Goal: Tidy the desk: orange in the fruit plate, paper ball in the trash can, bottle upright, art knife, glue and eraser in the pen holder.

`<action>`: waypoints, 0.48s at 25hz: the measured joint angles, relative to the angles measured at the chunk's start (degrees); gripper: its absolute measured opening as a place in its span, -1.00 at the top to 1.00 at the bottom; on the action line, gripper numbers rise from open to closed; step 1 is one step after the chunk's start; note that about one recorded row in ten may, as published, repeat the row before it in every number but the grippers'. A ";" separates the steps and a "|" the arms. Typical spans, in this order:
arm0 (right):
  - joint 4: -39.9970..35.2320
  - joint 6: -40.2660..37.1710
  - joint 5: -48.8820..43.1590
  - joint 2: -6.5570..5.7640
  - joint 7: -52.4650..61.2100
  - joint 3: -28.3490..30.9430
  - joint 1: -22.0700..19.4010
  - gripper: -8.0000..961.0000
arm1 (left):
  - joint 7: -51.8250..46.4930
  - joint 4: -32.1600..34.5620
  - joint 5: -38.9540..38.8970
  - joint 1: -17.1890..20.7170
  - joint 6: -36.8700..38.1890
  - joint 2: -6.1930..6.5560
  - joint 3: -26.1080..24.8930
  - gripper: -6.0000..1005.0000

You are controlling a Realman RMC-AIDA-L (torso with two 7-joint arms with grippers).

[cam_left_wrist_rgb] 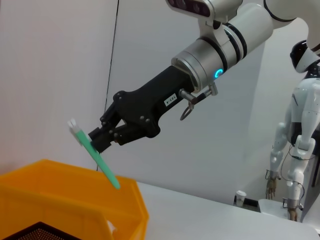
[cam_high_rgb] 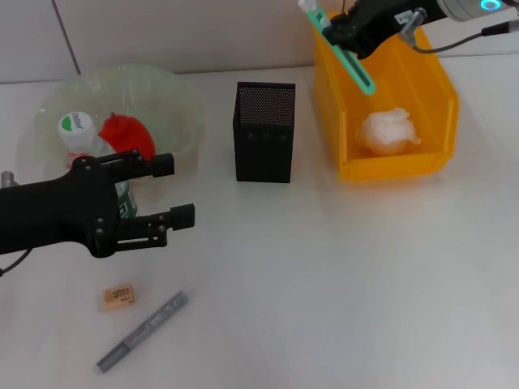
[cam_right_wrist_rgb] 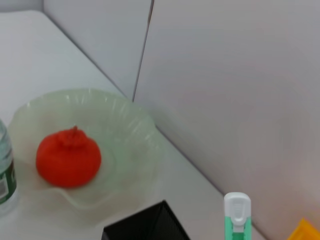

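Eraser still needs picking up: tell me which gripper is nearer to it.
Left. The left gripper hovers just beyond the eraser, fingers open; the right gripper is far across, holding the green knife above the bin.

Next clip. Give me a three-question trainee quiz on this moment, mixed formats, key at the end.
1. True or false: the paper ball lies in the yellow bin.
2. Multiple choice: what does the right gripper hold? A) eraser B) green art knife C) bottle
3. Fill in: the orange sits in the ____.

Key:
1. True.
2. B. It grips the art knife above the bin's back edge, while the eraser and the grey pen lie on the table. The left gripper is open in front of the upright bottle.
3. Fruit plate, left of the black pen holder.
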 joint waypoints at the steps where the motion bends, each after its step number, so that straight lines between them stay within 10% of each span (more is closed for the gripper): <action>1: 0.08 0.31 0.16 -0.02 -0.06 0.02 0.10 0.78 | 0.00 0.00 0.00 0.00 0.00 0.00 0.00 -0.59; 12: 4.07 3.22 4.41 -0.06 -3.08 1.16 1.35 0.77 | 0.07 -0.18 -0.04 -0.66 -0.07 -0.01 0.00 -0.59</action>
